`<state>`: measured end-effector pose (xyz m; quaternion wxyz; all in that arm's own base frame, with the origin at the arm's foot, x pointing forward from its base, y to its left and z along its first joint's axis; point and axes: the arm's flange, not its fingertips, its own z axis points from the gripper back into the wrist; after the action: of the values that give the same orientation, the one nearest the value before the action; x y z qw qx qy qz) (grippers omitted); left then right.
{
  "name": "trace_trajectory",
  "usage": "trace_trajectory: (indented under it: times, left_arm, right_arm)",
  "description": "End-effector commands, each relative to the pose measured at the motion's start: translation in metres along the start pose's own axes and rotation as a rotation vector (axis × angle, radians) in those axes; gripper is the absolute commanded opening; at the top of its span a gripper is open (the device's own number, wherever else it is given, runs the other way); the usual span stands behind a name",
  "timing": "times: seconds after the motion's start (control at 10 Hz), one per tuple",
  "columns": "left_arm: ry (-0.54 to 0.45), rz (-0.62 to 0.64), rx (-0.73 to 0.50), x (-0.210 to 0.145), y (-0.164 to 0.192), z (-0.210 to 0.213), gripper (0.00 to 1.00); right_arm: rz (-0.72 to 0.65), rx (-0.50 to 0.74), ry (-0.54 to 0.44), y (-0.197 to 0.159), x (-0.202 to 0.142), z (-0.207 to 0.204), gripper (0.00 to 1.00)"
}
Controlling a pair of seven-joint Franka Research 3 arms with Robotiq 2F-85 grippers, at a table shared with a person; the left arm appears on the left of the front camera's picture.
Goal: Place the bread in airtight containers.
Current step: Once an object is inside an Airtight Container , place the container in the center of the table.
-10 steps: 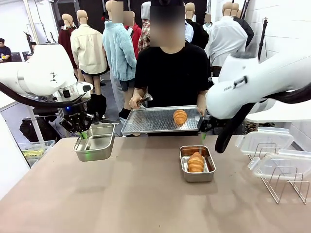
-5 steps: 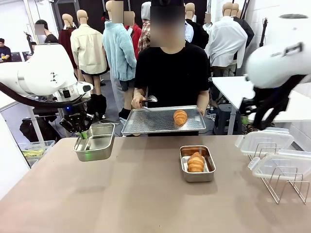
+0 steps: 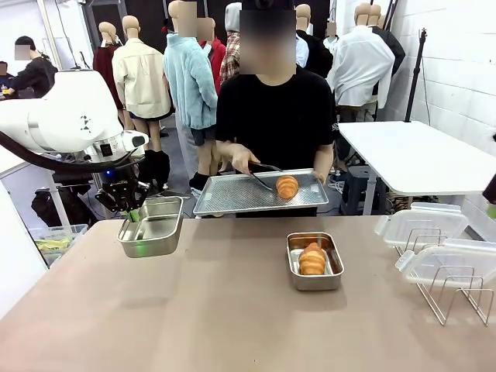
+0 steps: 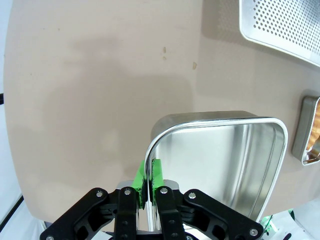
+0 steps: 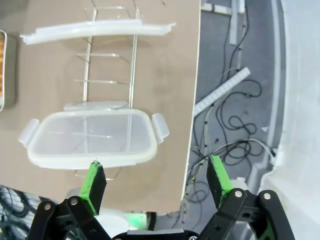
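Observation:
My left gripper [image 3: 133, 214] is shut on the rim of an empty steel airtight container [image 3: 152, 228] and holds it just above the table's left side. In the left wrist view the green pads [image 4: 144, 178] pinch that container's [image 4: 220, 155] left wall. A second container [image 3: 314, 261] sits mid-table with one bread roll [image 3: 313, 259] in it. Across the table a person holds a perforated tray [image 3: 240, 194] carrying another bread roll [image 3: 287, 186], with tongs [image 3: 263, 170] reaching toward it. My right gripper [image 5: 156, 177] is open above a clear lid [image 5: 90, 137], with nothing between its fingers.
Two clear lids [image 3: 422, 225] [image 3: 449, 263] rest on a wire rack [image 3: 457, 298] at the table's right edge. Beyond that edge, cables lie on the floor [image 5: 235, 100]. A white table [image 3: 418, 159] stands behind on the right.
My right arm has swung off to the right, away from the filled container, and now hangs over the lids. The person's tongs moved onto the roll on the tray. My left arm stayed still.

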<state>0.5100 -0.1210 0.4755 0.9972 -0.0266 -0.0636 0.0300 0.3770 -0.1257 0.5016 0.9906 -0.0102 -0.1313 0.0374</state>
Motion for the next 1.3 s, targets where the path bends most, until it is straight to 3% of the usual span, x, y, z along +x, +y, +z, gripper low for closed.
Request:
trace_trajectory:
  times: [0.0, 0.1, 1.2]
  left_arm:
    - [-0.007, -0.004, 0.009, -0.0007, 0.0009, 0.0024, 0.0]
    - [-0.007, -0.004, 0.009, -0.0007, 0.0009, 0.0024, 0.0]
    - [-0.007, -0.004, 0.009, -0.0007, 0.0009, 0.0024, 0.0]
  right_arm:
    - [0.014, 0.071, -0.036, 0.0036, -0.0028, -0.0089, 1.0]
    - [0.0, 0.0, 0.0, 0.0, 0.0, 0.0, 1.0]
    - [0.0, 0.0, 0.0, 0.0, 0.0, 0.0, 1.0]
